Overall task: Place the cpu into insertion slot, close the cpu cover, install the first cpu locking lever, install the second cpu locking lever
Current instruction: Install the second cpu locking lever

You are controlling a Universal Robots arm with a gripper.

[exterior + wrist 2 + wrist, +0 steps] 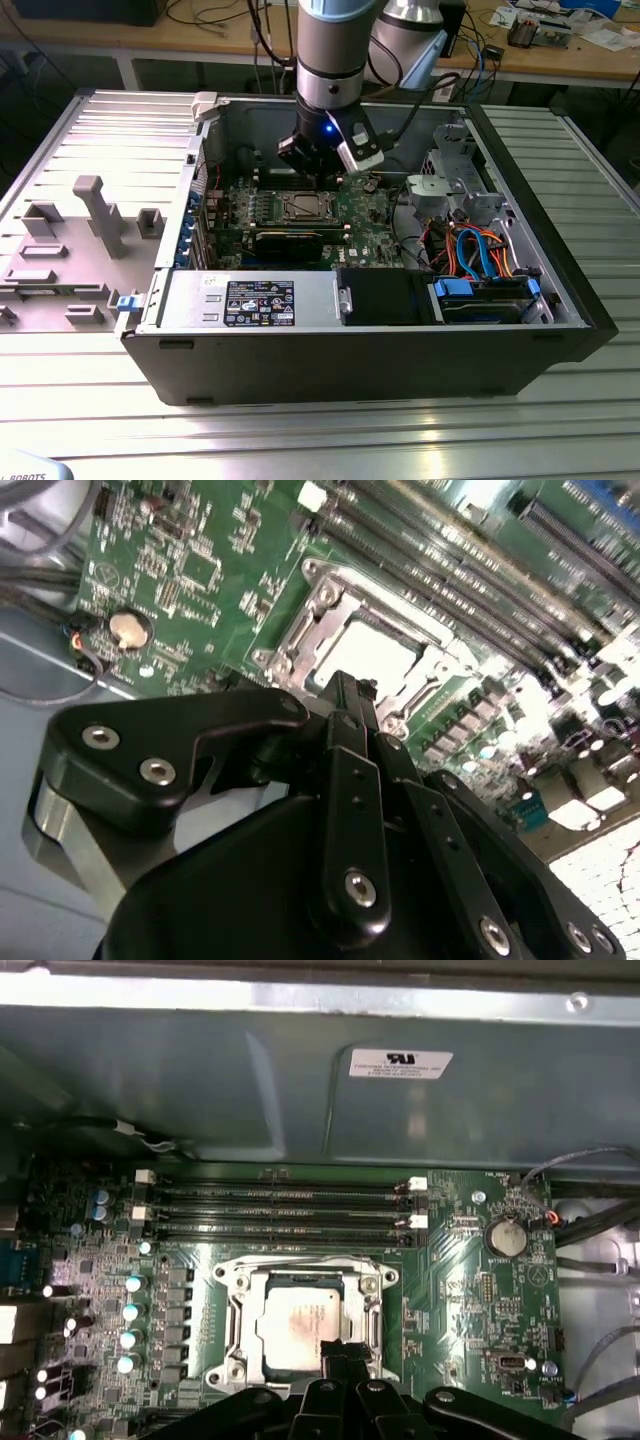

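Note:
The cpu (298, 1320) lies flat in the insertion slot (303, 207) on the green board, its silvery-grey top facing up. The cpu cover (240, 1305), a thin silvery frame, lies down around the chip. My gripper (318, 170) hangs just above the socket's edge, inside the open computer case. In both wrist views the black fingers meet at their tips, shut with nothing between them. In the first wrist view the gripper (345, 1352) overlaps one corner of the chip. In the second wrist view the gripper (345, 690) stands just short of the cpu (375, 650). How the locking levers stand I cannot tell.
Long memory slots (280, 1210) run beside the socket, toward the case wall (300, 1080). A black expansion card (290, 243) lies on the socket's other side. A coin battery (507, 1237) sits nearby. Drive bays with orange and blue cables (480, 255) fill the exterior view's right.

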